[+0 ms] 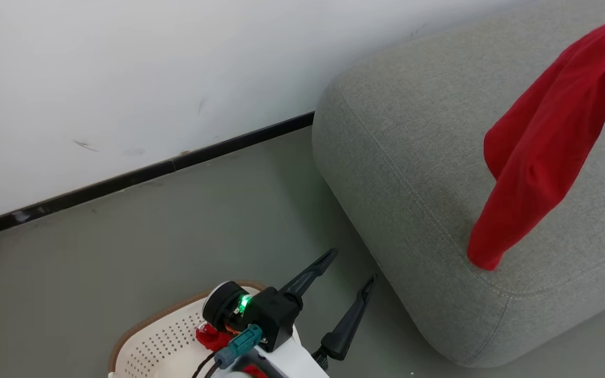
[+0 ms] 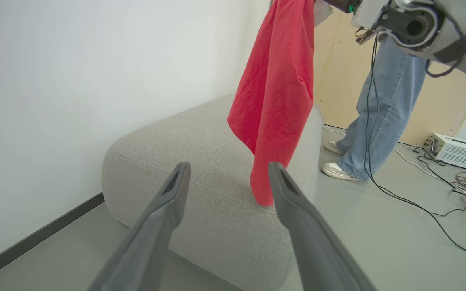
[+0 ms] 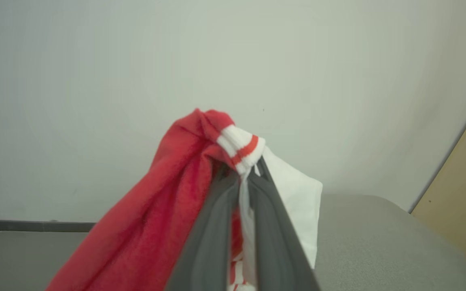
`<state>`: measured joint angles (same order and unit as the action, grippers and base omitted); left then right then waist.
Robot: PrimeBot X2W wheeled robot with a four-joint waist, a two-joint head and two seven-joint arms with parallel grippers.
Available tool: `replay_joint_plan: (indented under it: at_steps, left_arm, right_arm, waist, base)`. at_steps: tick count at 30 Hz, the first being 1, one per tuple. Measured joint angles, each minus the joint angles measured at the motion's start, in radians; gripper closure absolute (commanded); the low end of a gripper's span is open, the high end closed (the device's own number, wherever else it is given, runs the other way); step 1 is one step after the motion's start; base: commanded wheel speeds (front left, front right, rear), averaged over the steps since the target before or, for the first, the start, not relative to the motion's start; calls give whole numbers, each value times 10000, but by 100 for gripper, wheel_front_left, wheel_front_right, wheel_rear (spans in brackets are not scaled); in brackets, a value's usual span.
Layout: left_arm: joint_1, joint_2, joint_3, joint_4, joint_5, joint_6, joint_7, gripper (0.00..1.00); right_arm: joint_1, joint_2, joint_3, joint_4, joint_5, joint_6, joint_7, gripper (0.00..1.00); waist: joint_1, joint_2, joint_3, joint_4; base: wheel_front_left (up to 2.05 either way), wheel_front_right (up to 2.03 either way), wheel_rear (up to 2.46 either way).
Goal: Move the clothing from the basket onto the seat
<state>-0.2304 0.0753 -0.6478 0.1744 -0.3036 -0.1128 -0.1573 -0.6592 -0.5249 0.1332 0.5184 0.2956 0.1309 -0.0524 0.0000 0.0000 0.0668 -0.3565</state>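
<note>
1. Progress: one red garment [image 1: 544, 142] hung from the right pincer [image 3: 246, 171], which was clamped on its white cuff with a red stripe. A white fabric panel showed beside the fingers.
2. Position: the garment hung over the sofa [image 1: 413, 131], and its lower end touched the top surface near the rounded front edge. It had not yet been released.
3. Left pincer [image 1: 351, 266]: the jaws stood wide and held nothing. It hovered over the basket [image 1: 160, 336] and pointed toward the sofa.
4. Remaining work: more red cloth [image 1: 210, 336] lay in the basket, which sat on the floor near the sofa. By this evidence the task was part-way done. The release and at least one further pickup were left.
5. Materials:
   - The garment was soft and limp and fell in long folds.
   - The sofa was grey woven upholstery with stitched seams and rounded corners.
   - The basket was cream perforated plastic with a brown rim.
</note>
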Motion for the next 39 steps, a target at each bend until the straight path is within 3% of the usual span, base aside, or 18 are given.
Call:
replay_joint_plan:
  at_steps: [23,29,39]
  left_arm:
    - [-1187,397,75,-1014,709,163,694,0]
    - [-1417,447,54,-1275,809,161,802,0]
    - [-1848,573,-169,-1521,966,146,1089,0]
  right_arm:
    - [-2688,-1753,-1490,1720,-307,2,157,100]
    - [-2653,-1714,-1776,2305,-307,0,-217,100]
    - [-1643,-930,-2128,3939,-309,2,-855,100]
  waist:
    - [0,0,2045,749]
    - [1,0,2532,945]
    - [1,0,3318,1200]
  base:
    - [0,0,0]
    - [0,0,0]
    - [0,0,0]
